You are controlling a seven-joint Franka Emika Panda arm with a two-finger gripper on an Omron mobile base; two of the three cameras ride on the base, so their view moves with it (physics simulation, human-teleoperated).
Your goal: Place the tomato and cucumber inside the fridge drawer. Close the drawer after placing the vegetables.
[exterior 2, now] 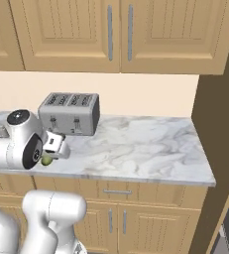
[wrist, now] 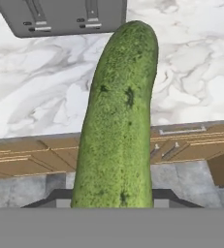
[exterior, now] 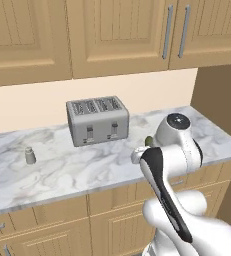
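Now the pincer [exterior 2: 50,155] is clamped on the cucumber [wrist: 117,116], which juts straight out past its tips, lifted off the marble bench [exterior 2: 136,144]. The toaster [exterior 2: 70,113] sits just beyond, farther from the robot. By my judgement, the carry to the fridge drawer is the step in hand: keep the grip firm, swing slowly and level, and clear the bench edge before turning away.
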